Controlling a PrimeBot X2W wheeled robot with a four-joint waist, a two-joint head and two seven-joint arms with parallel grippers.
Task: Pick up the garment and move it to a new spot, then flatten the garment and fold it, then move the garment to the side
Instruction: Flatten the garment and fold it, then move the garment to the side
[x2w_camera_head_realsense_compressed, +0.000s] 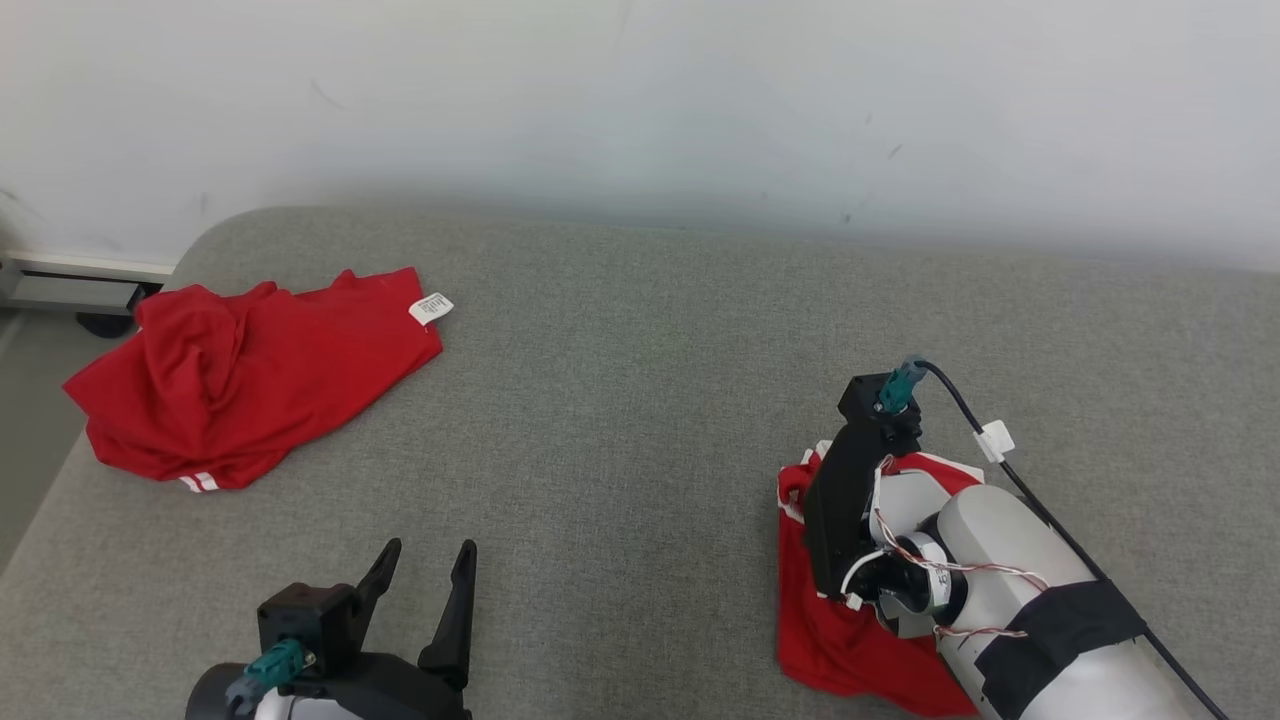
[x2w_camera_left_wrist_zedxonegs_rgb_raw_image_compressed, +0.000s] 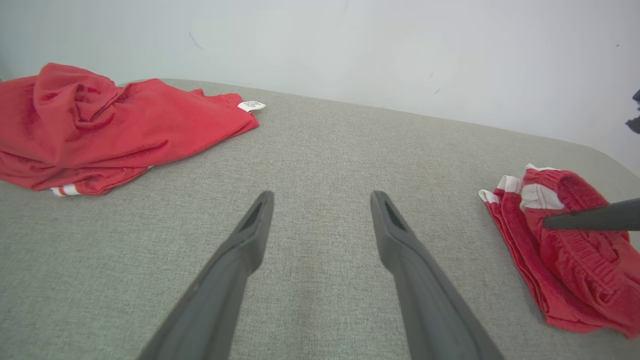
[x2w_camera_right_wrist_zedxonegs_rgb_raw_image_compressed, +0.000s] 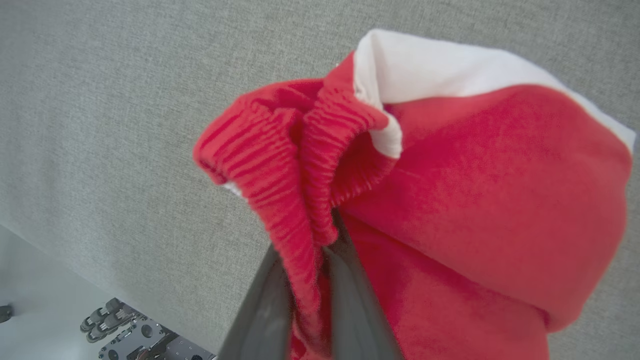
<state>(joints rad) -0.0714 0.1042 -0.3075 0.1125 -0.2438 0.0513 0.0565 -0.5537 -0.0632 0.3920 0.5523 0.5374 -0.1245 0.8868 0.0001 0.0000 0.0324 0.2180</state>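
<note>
The garment (x2w_camera_head_realsense_compressed: 840, 640) is a red bunch of cloth with white trim and an elastic band, lying on the grey padded surface (x2w_camera_head_realsense_compressed: 640, 400) at the lower right. My right gripper (x2w_camera_right_wrist_zedxonegs_rgb_raw_image_compressed: 305, 257) is shut on a fold of its ribbed band (x2w_camera_right_wrist_zedxonegs_rgb_raw_image_compressed: 280, 200). In the left wrist view one dark finger (x2w_camera_left_wrist_zedxonegs_rgb_raw_image_compressed: 590, 220) of it crosses the garment (x2w_camera_left_wrist_zedxonegs_rgb_raw_image_compressed: 575, 270). The right wrist and forearm hide much of the cloth in the head view. Over bare surface at the lower left, my left gripper (x2w_camera_head_realsense_compressed: 430, 550) stands open and holds nothing, its fingers (x2w_camera_left_wrist_zedxonegs_rgb_raw_image_compressed: 240, 250) spread wide.
A second red garment (x2w_camera_head_realsense_compressed: 250, 380) with a white label (x2w_camera_head_realsense_compressed: 431, 308) lies crumpled at the far left, near the surface's edge. A white wall runs along the back. Floor and a baseboard (x2w_camera_head_realsense_compressed: 80, 285) show beyond the left edge. A black cable (x2w_camera_head_realsense_compressed: 1050, 510) runs along my right forearm.
</note>
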